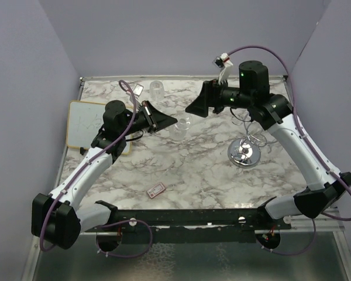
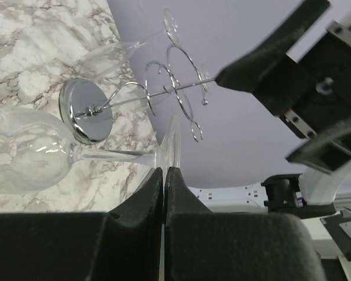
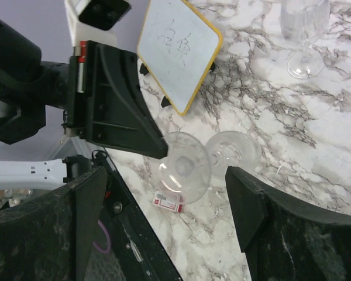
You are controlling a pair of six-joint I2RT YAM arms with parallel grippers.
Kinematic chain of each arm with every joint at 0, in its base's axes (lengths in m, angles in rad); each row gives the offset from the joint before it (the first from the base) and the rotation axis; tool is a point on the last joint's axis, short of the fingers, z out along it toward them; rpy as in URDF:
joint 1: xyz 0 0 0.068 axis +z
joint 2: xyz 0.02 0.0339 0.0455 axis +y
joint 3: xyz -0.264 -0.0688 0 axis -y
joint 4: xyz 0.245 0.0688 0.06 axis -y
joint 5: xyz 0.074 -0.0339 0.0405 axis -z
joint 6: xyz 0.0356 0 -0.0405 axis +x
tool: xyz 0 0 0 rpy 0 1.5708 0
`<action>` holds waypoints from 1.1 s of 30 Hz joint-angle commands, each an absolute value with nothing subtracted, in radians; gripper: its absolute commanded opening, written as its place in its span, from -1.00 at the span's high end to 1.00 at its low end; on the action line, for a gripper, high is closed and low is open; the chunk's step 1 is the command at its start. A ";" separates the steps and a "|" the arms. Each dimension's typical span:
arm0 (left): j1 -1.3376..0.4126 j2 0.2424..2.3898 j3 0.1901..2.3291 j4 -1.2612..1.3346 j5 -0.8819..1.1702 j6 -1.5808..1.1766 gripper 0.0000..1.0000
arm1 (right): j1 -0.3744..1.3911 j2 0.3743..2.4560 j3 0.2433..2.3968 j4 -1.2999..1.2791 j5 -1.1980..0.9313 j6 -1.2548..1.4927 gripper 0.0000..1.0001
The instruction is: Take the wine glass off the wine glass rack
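Note:
The wine glass [image 1: 182, 125] hangs upside down in the air between the two grippers, apart from the wine glass rack [image 1: 244, 152]. My left gripper [image 2: 164, 171] is shut on the rim of the glass's foot [image 2: 173, 140], with its bowl [image 2: 23, 151] below. The chrome rack [image 2: 85, 111], with disc base, post and wire loops, stands to the right of the glass. My right gripper [image 3: 167, 175] is open, and its fingers [image 3: 263, 216] are still short of the wine glass [image 3: 184, 167]. In the top view the right gripper [image 1: 193, 110] faces the left gripper [image 1: 171, 122].
A yellow-framed whiteboard [image 1: 88, 123] lies at the left. Another glass [image 1: 157, 88] stands near the back wall, and another one [image 2: 114, 52] shows beyond the rack. A small red and white card [image 1: 157, 190] lies near the front rail.

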State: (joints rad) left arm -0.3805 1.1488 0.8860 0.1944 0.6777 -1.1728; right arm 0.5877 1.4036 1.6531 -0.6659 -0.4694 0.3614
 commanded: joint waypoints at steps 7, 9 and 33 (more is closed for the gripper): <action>-0.376 1.113 0.951 0.338 0.827 -1.038 1.00 | 0.519 1.433 1.564 -0.560 -0.877 0.404 -0.34; -0.376 1.108 0.959 0.349 0.839 -1.025 1.00 | 0.517 1.428 1.535 -0.520 -0.906 0.431 -0.19; -0.377 1.081 0.974 0.368 0.856 -0.978 1.00 | 0.494 1.349 1.535 -0.607 -0.766 0.365 -0.19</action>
